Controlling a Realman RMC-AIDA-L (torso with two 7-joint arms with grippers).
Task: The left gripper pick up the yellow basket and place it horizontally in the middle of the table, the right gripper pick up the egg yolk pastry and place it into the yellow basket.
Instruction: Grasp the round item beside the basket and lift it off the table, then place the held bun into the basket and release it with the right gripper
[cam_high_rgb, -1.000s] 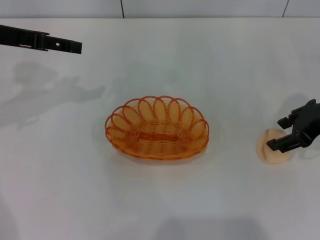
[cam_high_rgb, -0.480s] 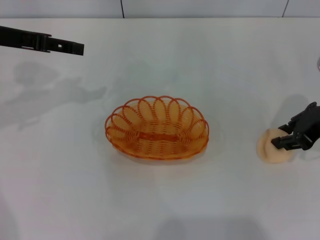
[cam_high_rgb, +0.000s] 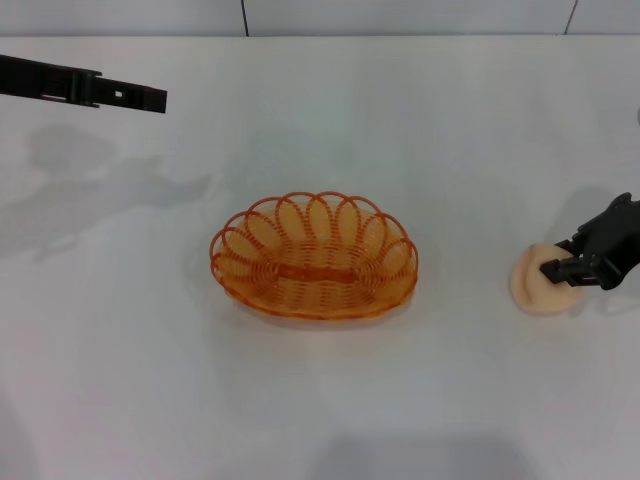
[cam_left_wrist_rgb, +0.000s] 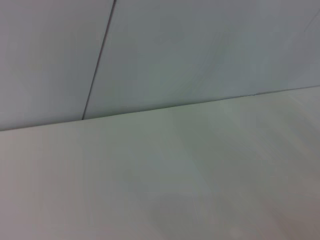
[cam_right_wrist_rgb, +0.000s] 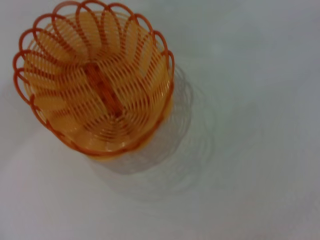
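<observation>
Your egg yolk pastry (cam_high_rgb: 541, 283) sits on the table (cam_high_rgb: 330, 400) at the right edge, well apart from the yellow basket (cam_high_rgb: 314, 255), which lies upright and level near the middle. The right gripper (cam_high_rgb: 562, 270) is down on the pastry's right side, fingers narrowed against its top and side; whether they truly clamp it, you cannot tell. Compared with a second ago, those fingers have drawn in from a wide spread and the pastry has shifted slightly. The left gripper (cam_high_rgb: 140, 97) hangs far back on the left, fingers unreadable, and has barely moved.
</observation>
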